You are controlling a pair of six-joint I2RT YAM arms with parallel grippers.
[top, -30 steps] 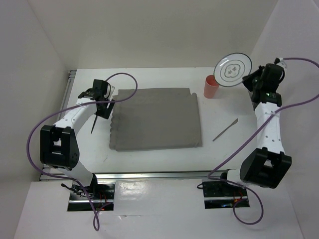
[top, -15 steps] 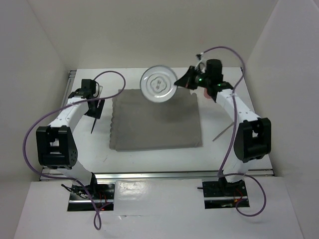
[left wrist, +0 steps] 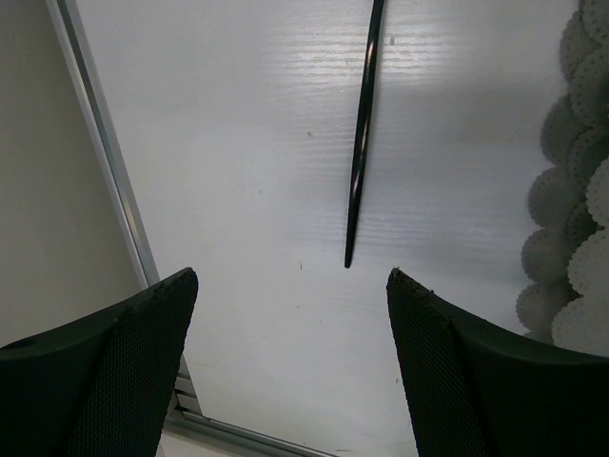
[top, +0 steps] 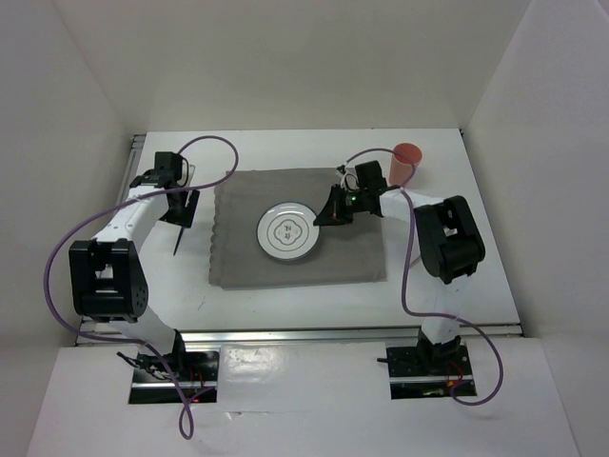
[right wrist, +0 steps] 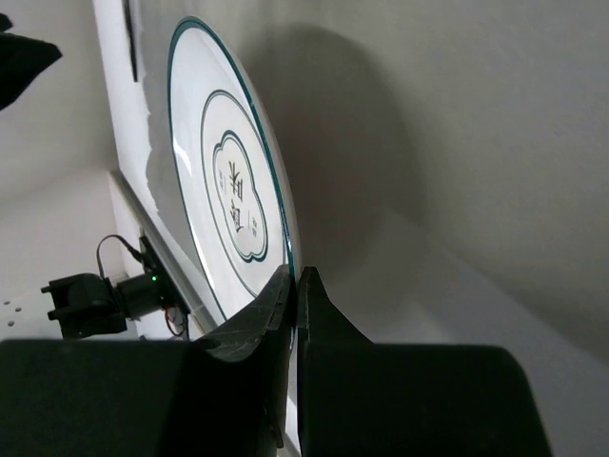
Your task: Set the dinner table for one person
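White table [top: 285, 307], metal rails at left and near edges. Grey scallop-edged mat [top: 352, 252] spread flat mid-table, nearer the far edge than the near one.

White plate [top: 288, 231], dark-ringed rim, emblem in centre, lies level over the middle of the mat. Cannot tell whether it is bearing on the cloth.

Red cup [top: 406, 162] upright toward the far right corner, just off the mat's corner.

Thin black utensil [left wrist: 360, 162] flat on bare table between the left rail and the mat's scalloped edge.

Right fingers [right wrist: 257, 328] pinched on the plate's right-hand rim.

Left fingers [left wrist: 457, 362] spread wide, nothing between them, over bare table by the left edge, utensil tip just ahead.
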